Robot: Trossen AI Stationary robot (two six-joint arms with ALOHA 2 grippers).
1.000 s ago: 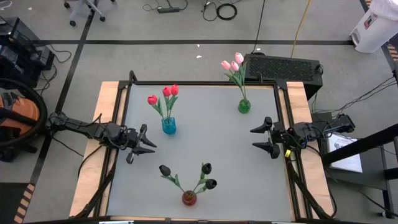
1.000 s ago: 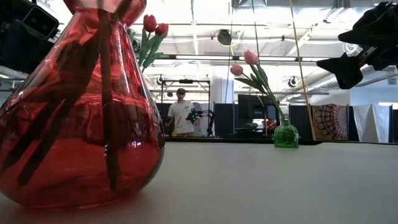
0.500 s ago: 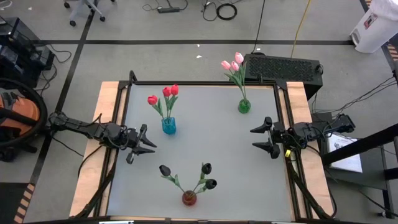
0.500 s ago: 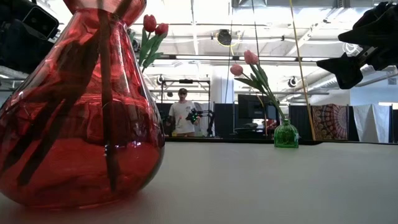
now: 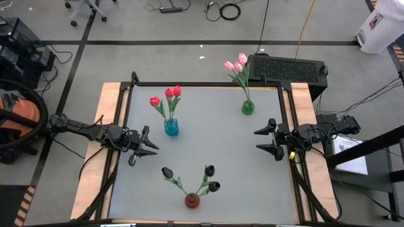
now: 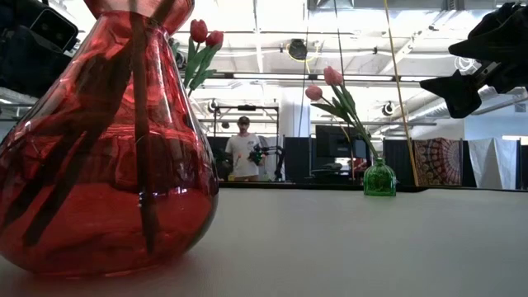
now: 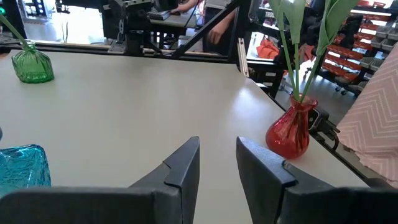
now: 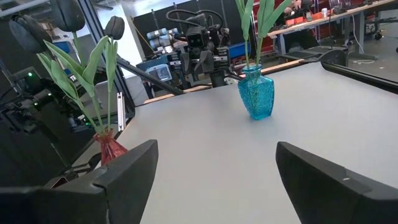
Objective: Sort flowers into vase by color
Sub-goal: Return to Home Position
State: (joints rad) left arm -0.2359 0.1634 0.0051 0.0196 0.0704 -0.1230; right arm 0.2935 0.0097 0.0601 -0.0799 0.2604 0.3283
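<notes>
Three red tulips (image 5: 169, 94) stand with their stems in a blue vase (image 5: 171, 128) at the table's far left. Three pink tulips (image 5: 237, 64) stand in a green vase (image 5: 247, 108) at the far right. Three black tulips (image 5: 209, 171) stand in a red vase (image 5: 192, 201) at the near edge, which fills the left of the low view (image 6: 107, 140). My left gripper (image 5: 152, 142) hovers open near the table's left edge, just on the near side of the blue vase. My right gripper (image 5: 265, 140) hovers open by the right edge. Neither gripper holds anything.
A raised black frame (image 5: 205, 84) runs round the grey table top, with wooden boards (image 5: 95, 157) outside it. A black box (image 5: 287, 68) sits beyond the far right corner. Bare table (image 5: 221, 145) lies between the two grippers. A person (image 6: 241, 153) stands far behind the table.
</notes>
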